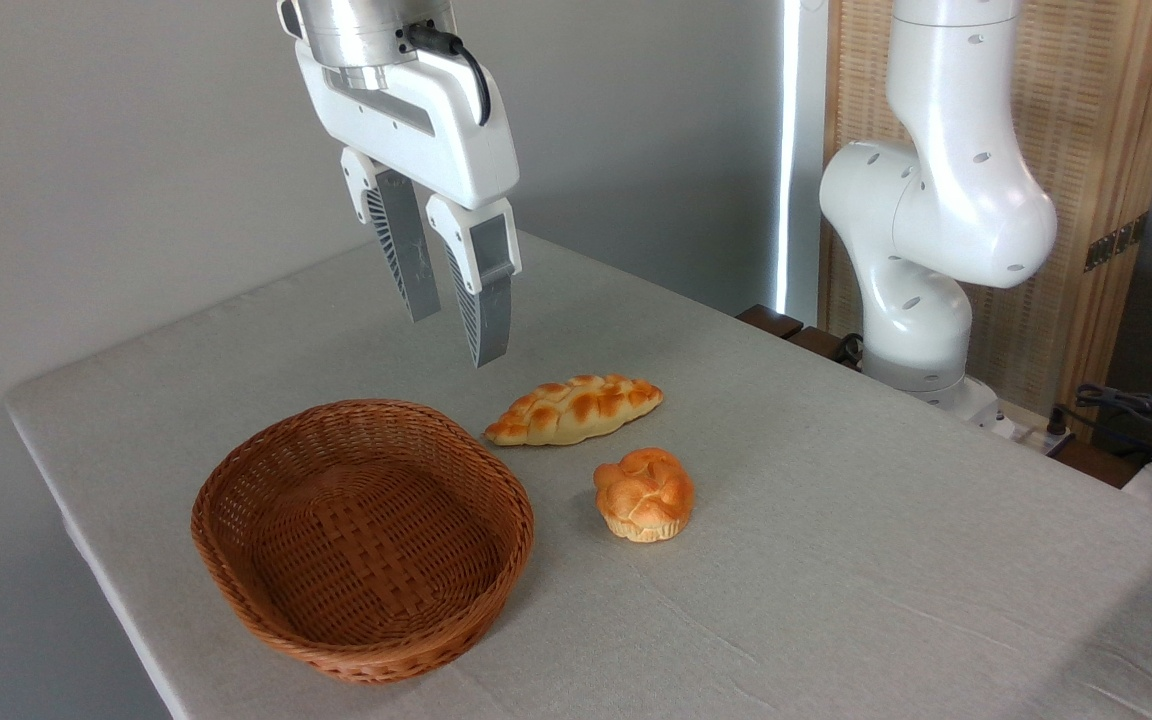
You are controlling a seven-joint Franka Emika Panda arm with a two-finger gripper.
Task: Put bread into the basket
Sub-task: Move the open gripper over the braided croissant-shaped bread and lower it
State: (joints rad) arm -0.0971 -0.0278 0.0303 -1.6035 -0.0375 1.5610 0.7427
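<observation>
The bread point(574, 408), a long braided loaf with pointed ends and toasted bumps, lies on the table just right of the basket. The basket point(236, 480), a shallow oval of reddish-brown wicker, sits empty at the front left. My gripper point(456, 338) hangs in the air above the table, up and to the left of the loaf and behind the basket. Its two grey fingers point(484, 300) point down with a wide gap between them and nothing held.
A small round knotted bun point(643, 493) sits in front of the loaf. The arm's white base point(921, 300) stands at the table's far right edge. Cables and a dark object point(1151, 420) lie beyond the right edge. The table's left edge point(86, 540) runs close to the basket.
</observation>
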